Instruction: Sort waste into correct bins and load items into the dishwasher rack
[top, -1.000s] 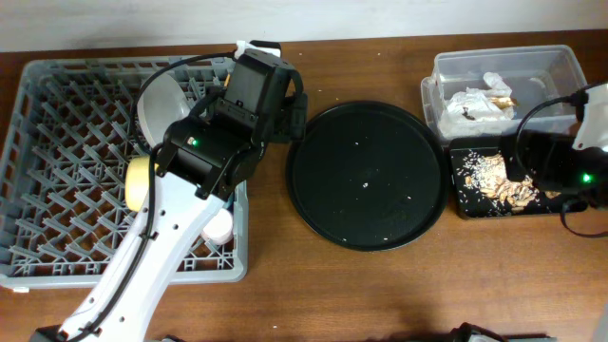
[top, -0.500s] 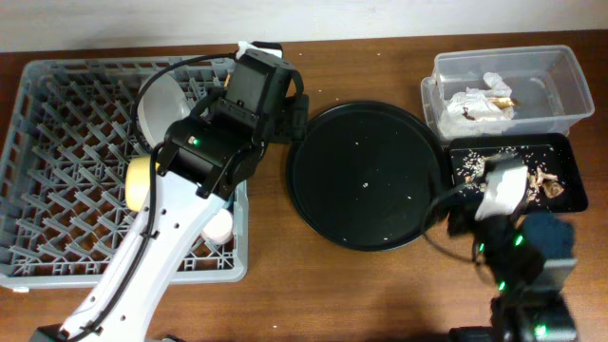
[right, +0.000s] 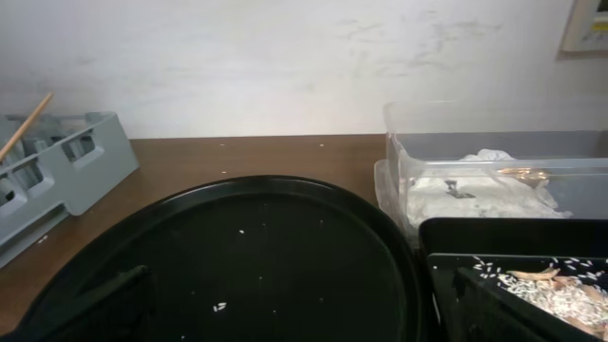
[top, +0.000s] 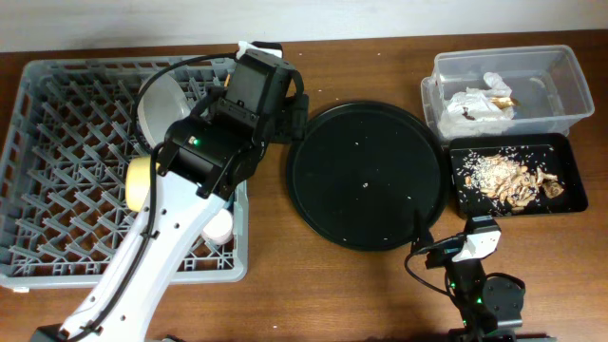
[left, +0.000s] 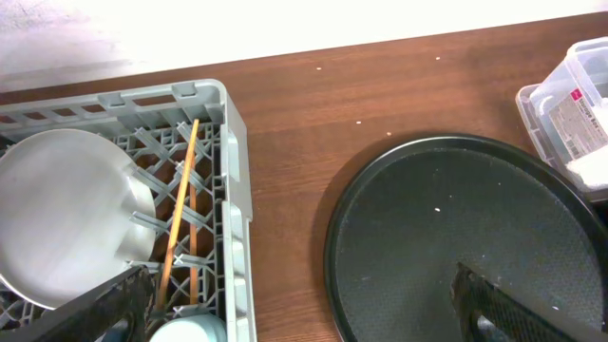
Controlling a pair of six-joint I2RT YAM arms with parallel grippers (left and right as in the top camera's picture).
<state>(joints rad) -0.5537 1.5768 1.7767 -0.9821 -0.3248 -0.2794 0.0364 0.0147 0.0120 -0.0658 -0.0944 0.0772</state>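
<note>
The grey dishwasher rack (top: pixel 57 171) holds the pale plate (top: pixel 157 100), the yellow bowl (top: pixel 138 180) and a pale cup (top: pixel 220 226). The left wrist view shows the plate (left: pixel 66 218), the chopsticks (left: pixel 180 204) and the blue cup (left: pixel 190 330) inside the rack's right rim (left: pixel 237 190). My left gripper (left: pixel 304 318) is open and empty over that rim (top: pixel 285 119). The clear tub (top: pixel 503 85) holds white napkins (top: pixel 480 100). The shallow black tray (top: pixel 560 147) holds food scraps (top: pixel 508 180). My right gripper (right: pixel 299 313) is open and empty, low at the table's front (top: pixel 456 255).
The large round black tray (top: pixel 366 176) lies between the rack and the bins, with only a few crumbs on it. In the right wrist view it (right: pixel 237 256) fills the foreground, with the tub (right: pixel 494 171) and the scrap tray (right: pixel 532 275) to its right.
My right arm has pulled back from over the shallow black tray to the table's front edge. The food scraps now show fully. The left arm has not moved.
</note>
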